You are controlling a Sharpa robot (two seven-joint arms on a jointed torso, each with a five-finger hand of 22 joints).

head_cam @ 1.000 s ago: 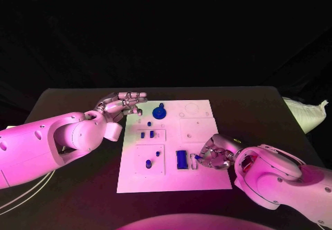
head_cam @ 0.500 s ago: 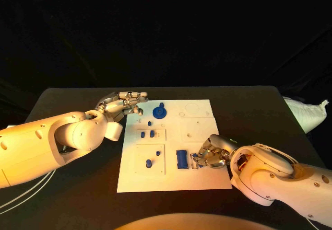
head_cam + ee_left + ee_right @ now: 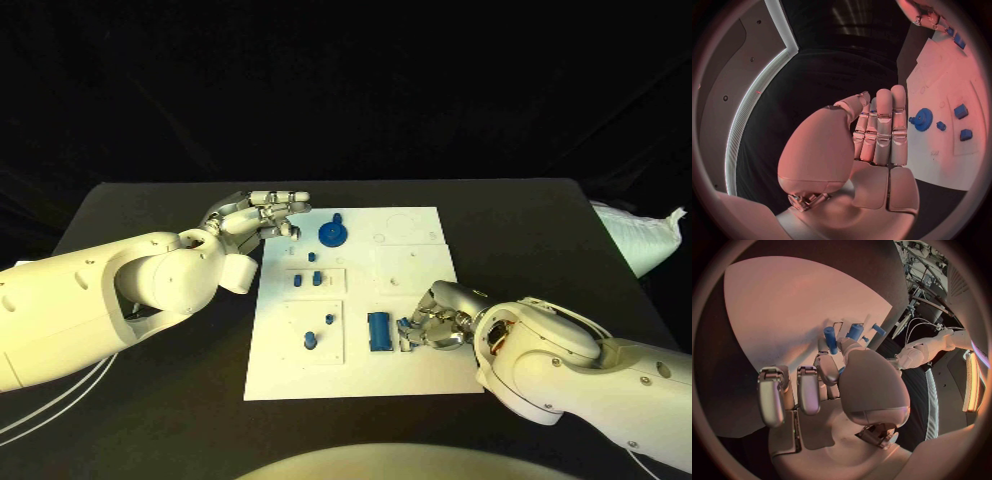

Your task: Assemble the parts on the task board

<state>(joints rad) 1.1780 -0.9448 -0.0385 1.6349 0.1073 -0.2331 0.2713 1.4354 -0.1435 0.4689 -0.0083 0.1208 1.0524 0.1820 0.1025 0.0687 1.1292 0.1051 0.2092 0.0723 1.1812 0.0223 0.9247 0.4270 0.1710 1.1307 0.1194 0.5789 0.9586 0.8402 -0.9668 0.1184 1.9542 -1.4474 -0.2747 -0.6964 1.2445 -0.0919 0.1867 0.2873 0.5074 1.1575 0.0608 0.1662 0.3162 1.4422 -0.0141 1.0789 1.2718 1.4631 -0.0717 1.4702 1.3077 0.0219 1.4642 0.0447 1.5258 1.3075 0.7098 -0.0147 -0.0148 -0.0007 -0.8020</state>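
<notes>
White board (image 3: 411,375) lies mid-table in the head view, long axis toward 12 o'clock. On it: blue gear (image 3: 333,235) at about 11, two small blocks (image 3: 307,281) left of centre, an oval part (image 3: 310,341) and a smaller piece (image 3: 329,320) at about 8 in a shallow square recess, and a long blue block (image 3: 378,331) at about 6. Right hand (image 3: 437,322) sits at the board's 4 o'clock edge, fingers curled down just beside the long block; something is probably pinched between them. Left hand (image 3: 260,217) hovers off the board's 10 o'clock corner, holding nothing, probably parked clear so the right can work. Left wrist view: left hand (image 3: 876,130) flat, fingers straight and held together, palm bare; gear (image 3: 922,119) and small blocks (image 3: 962,111) lie to the right of the fingers, apart from them. Right wrist view: right hand (image 3: 826,377) bent over the board (image 3: 779,305), fingers (image 3: 808,390) curled down toward the surface; a blue piece (image 3: 830,339) stands just past the fingertips with two more blue ends (image 3: 856,331) beside it. A part is probably gripped. Judgement: the hand is low and close in order to seat or take a part near the long block.
</notes>
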